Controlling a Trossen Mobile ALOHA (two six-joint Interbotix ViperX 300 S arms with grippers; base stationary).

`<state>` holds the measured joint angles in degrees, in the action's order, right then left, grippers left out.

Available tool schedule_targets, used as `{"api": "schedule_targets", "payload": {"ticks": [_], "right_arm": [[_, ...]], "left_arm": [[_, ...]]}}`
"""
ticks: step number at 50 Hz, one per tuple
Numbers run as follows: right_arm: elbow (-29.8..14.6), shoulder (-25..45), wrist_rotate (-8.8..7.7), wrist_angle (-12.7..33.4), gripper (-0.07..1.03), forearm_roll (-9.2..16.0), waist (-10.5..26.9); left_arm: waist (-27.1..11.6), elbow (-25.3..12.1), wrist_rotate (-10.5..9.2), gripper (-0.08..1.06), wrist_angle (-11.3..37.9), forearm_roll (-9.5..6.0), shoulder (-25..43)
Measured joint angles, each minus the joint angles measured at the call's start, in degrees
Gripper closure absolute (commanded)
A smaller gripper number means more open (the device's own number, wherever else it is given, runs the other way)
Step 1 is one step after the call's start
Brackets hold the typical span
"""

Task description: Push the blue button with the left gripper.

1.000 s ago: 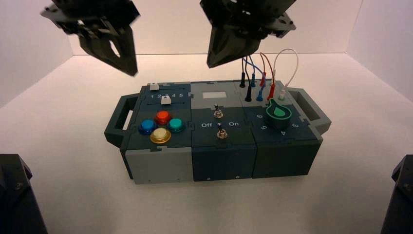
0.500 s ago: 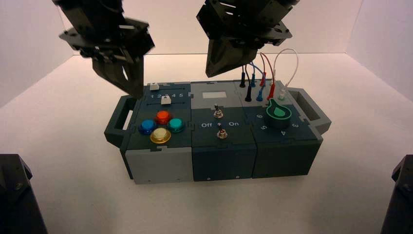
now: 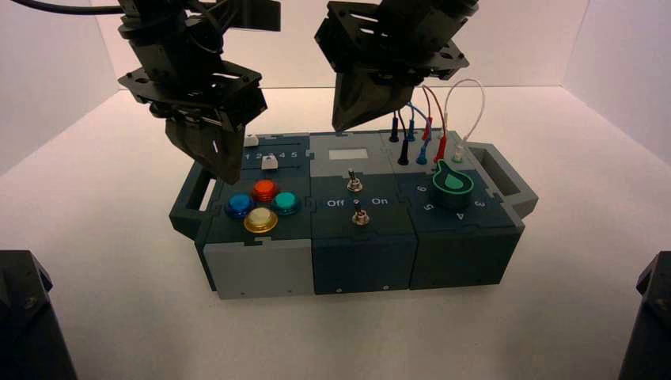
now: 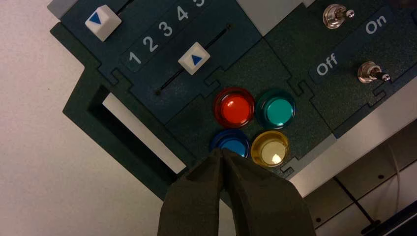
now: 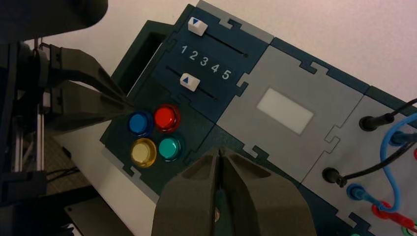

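Left gripper (image 3: 230, 179), fingertips closed together, is positioned just above and beside the blue dome button (image 3: 240, 206). In the high view, the button lies slightly nearer the camera than the tip, at the left of the four-button cluster, beside the red button (image 3: 265, 190). Required move: short advance toward the camera, then downward press. Right gripper (image 3: 340, 127): parked over the grey middle panel (image 3: 323, 150).

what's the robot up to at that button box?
The left hand, fingers together, hangs just above the blue button at the box's left, seemingly lined up to push it; I can't tell whether they touch. The right hand waits above the middle of the box, also closed. Neither hand holds anything.
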<state>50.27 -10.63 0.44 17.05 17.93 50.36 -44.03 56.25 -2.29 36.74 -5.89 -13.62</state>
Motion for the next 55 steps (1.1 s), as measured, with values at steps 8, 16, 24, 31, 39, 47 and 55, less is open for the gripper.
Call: {"api": "schedule_targets", "payload": {"ticks": [8,16,24,31,39,47,55], "right_arm": [[-0.26,0.53,-0.18,-0.09,0.99,-0.09,0.0],[-0.62,0.88,-0.18,0.0,0.99,-0.09,0.0],[-0.88,0.97,-0.26,-0.09,0.99,-0.09,0.0],[-0.97,0.97,-0.26,0.0,0.99,-0.09,0.0],[-1.05,0.97,-0.26,0.0,0.99,-0.09,0.0],[-1.14,1.05,-0.26,0.0,0.99,-0.09,0.0],[-1.14,1.05,-0.26,0.0,0.99,-0.18,0.0]], "left_arm": [[-0.26,-0.26,0.0,1.01,-0.44,0.0,1.49],[-0.35,-0.62,0.09,1.01,-0.79,0.0,3.25],[-0.44,-0.97,0.0,1.01,-0.88,0.0,5.27],[-0.97,-1.85,0.0,1.01,-1.14,0.0,6.59],[-1.32,-2.37,0.0,1.01,-1.23,0.0,7.21],[-1.49,-2.46,0.0,1.01,-1.05,0.0,7.12],[-1.49,-2.02,0.0,1.01,-0.88,0.09,6.24]]}}
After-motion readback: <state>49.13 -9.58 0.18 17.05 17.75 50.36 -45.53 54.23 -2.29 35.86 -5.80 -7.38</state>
